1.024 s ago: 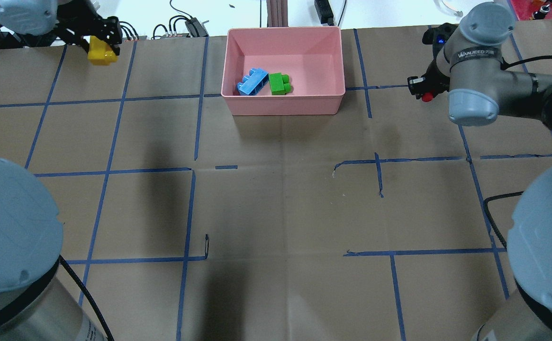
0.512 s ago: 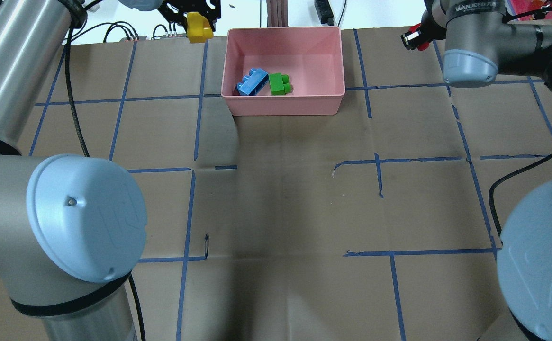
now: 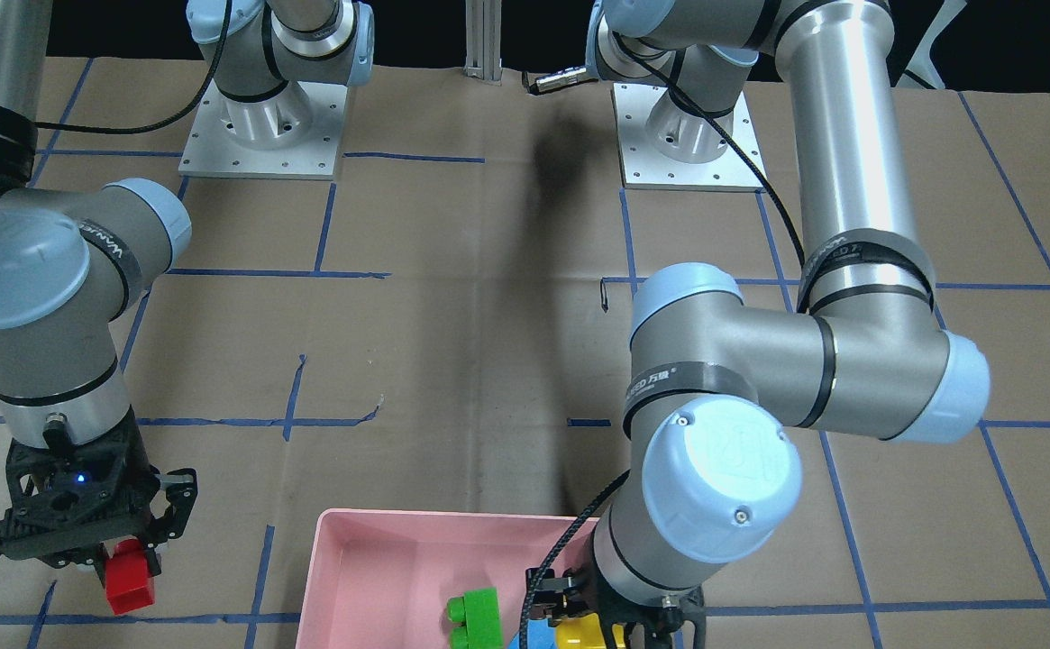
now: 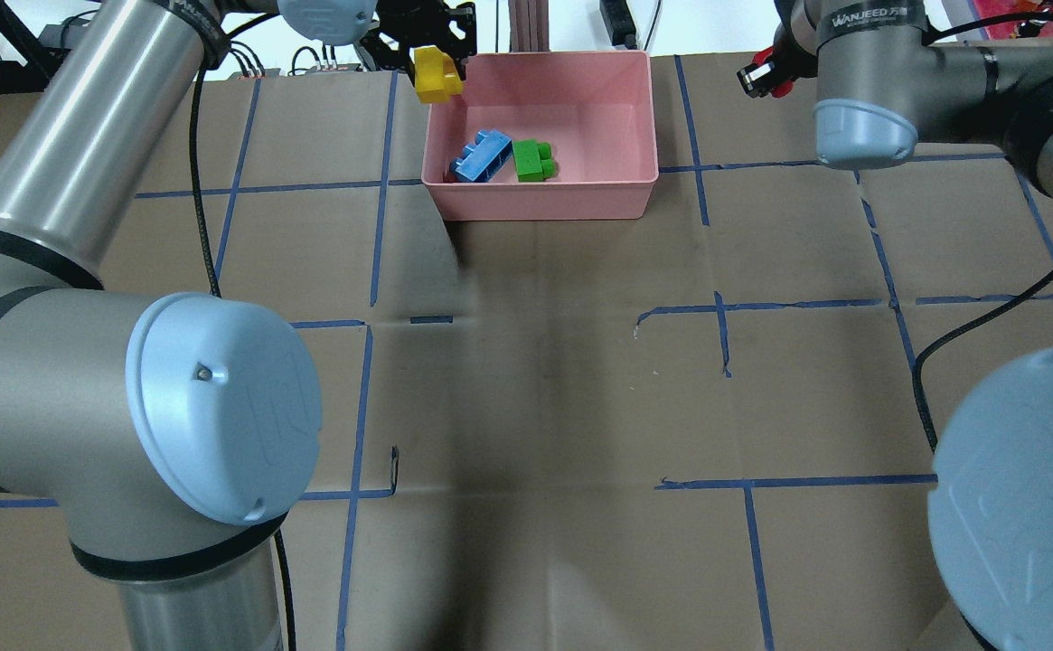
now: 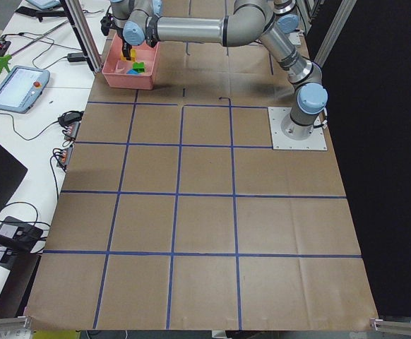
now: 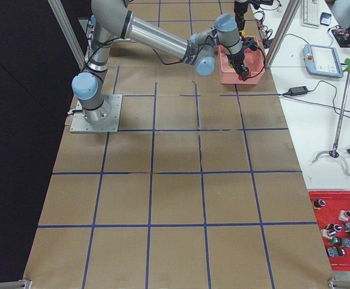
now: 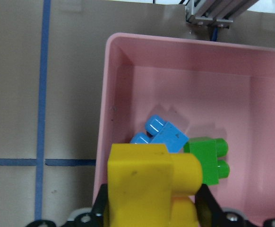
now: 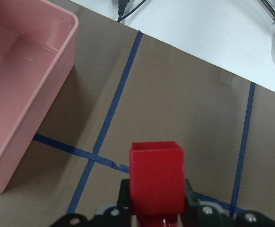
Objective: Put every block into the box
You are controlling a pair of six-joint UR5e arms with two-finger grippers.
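Two blocks lay inside the box point(image 4: 544, 206) already: the blue block point(image 4: 481, 156) askew near its 7 o'clock corner, the green block point(image 4: 533, 160) just beside it at 3 o'clock. From overhead I saw the left gripper point(image 4: 434, 52) clamped on the yellow block point(image 4: 437, 80), holding it in the air over the box's 10 o'clock corner, right at the rim. My left wrist camera showed that block above the left wall, with the blue and green ones below it. The right gripper point(image 3: 128, 554) was closed tight on the red block point(image 3: 130, 581), which hung above the table point(image 4: 535, 407) outside the box, off toward its 2 o'clock and well apart from the pink wall.
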